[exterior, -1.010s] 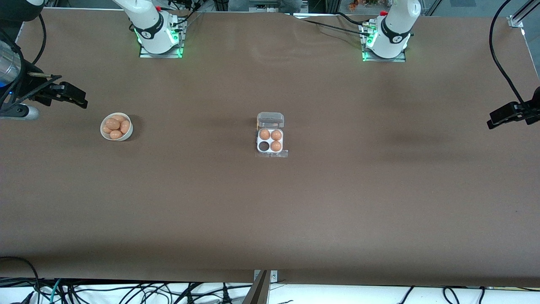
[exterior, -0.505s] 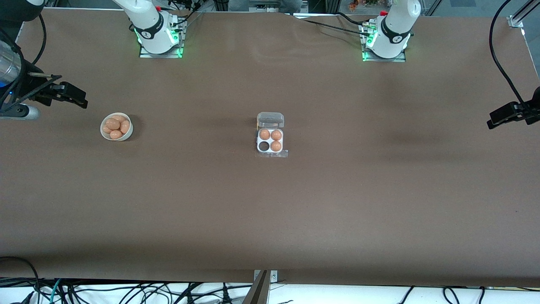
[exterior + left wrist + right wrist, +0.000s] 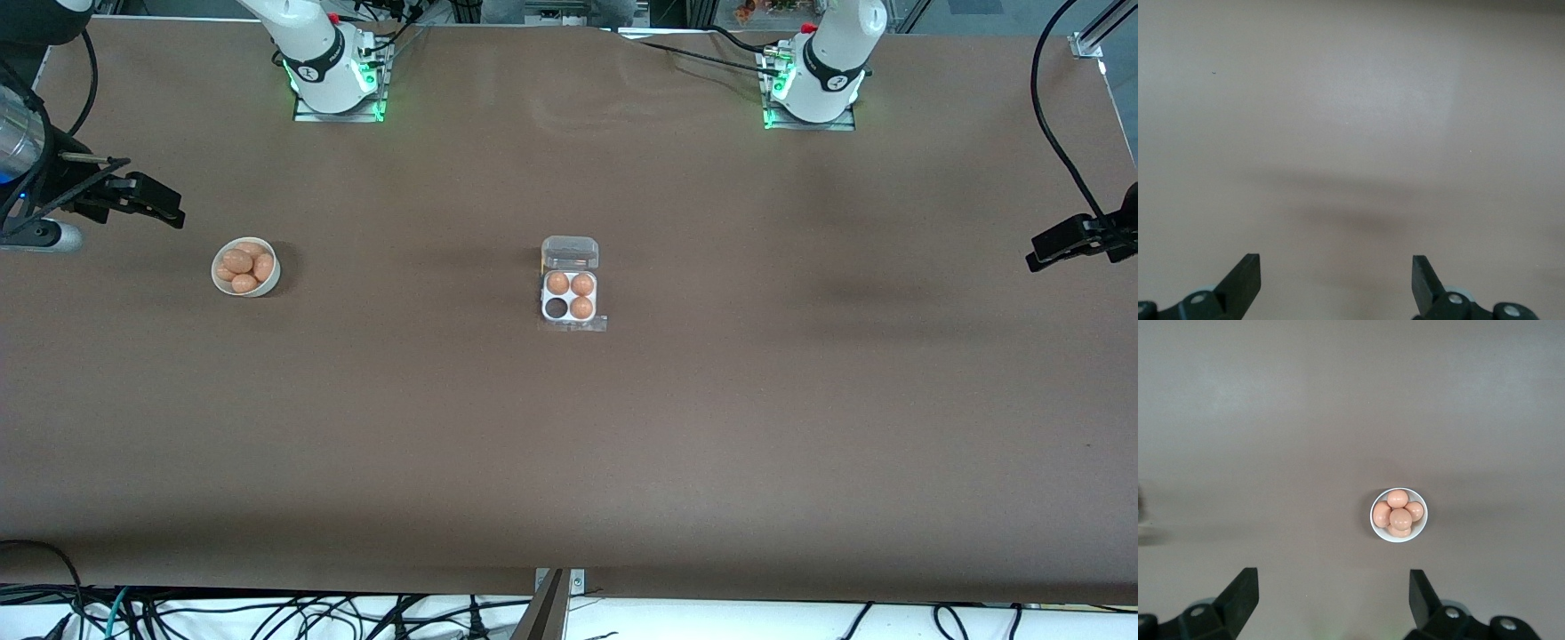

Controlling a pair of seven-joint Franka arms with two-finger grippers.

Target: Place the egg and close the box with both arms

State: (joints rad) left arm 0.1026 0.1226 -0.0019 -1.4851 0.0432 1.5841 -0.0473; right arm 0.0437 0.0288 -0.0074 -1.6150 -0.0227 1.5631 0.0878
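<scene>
Figure: My workspace. A brown table [image 3: 711, 427] spans the view. A round white bowl [image 3: 216, 277] stands toward my right arm's end of it. Black cables [image 3: 267, 613] tangle along the table's edge nearest the front camera, where a small metal bracket [image 3: 560, 580] sits at mid-edge.

Both arms wait high, one at each table end; the left gripper [image 3: 1336, 283] and right gripper [image 3: 1333, 600] seemingly hang wide open, empty.
</scene>
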